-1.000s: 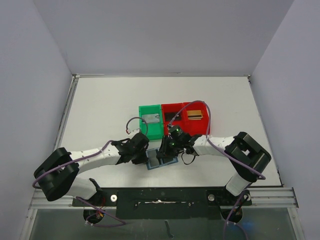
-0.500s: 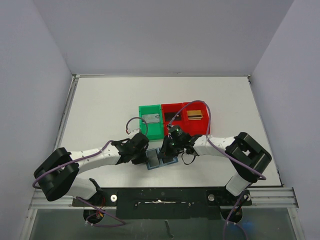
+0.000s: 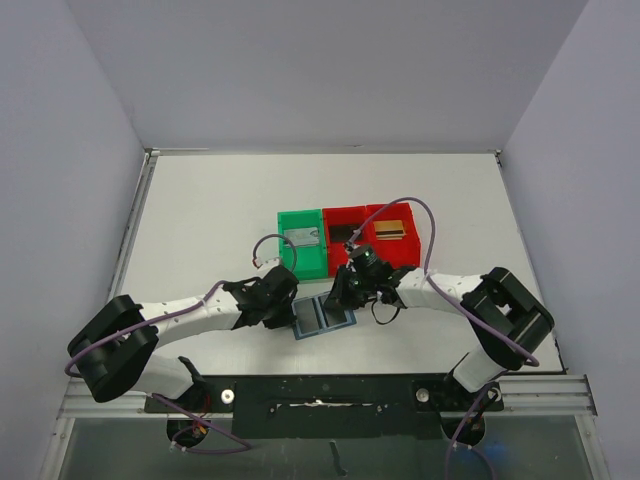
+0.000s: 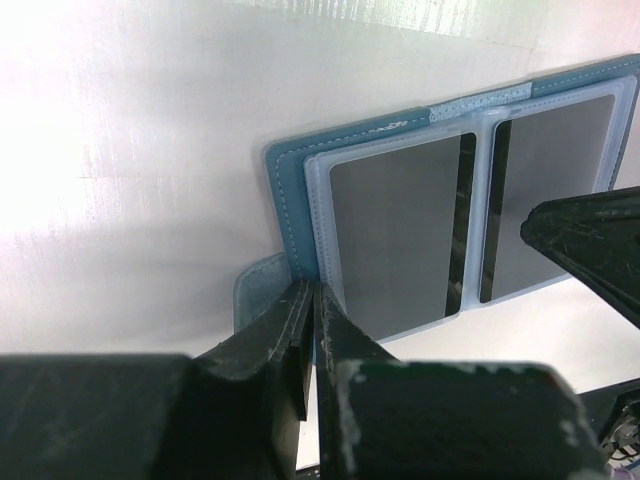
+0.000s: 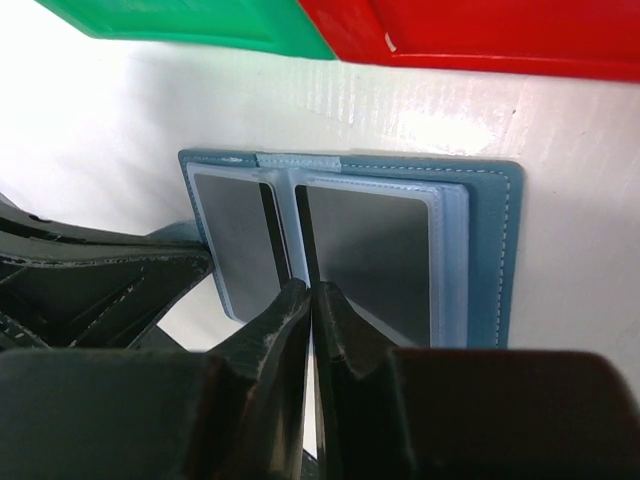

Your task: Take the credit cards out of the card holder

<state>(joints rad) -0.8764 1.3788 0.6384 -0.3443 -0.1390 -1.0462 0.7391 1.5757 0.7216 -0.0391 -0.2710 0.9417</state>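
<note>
- Flat stitched bifold card holder [image 3: 323,316]: teal-blue, with pale stitching along its edge and a lighter blue strip at the fold.
- Clear plastic sleeves [image 4: 318,220] inside the card holder: frosted, pale bluish white.
- Cards [image 4: 395,240] in those sleeves: dark grey.
- Green plastic bin [image 3: 308,262] and two red plastic bins [image 3: 403,255] beyond the card holder: plain, bright colours.
- Table [image 3: 200,220] under the card holder: white.
- Left gripper [image 4: 310,295] and right gripper [image 5: 308,290] at the card holder: black.

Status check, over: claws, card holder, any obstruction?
Left claw shut at edge of flat blue bifold card holder. Right claw shut at its centre fold. Dark cards in both clear sleeves. Nothing blocking.
</note>
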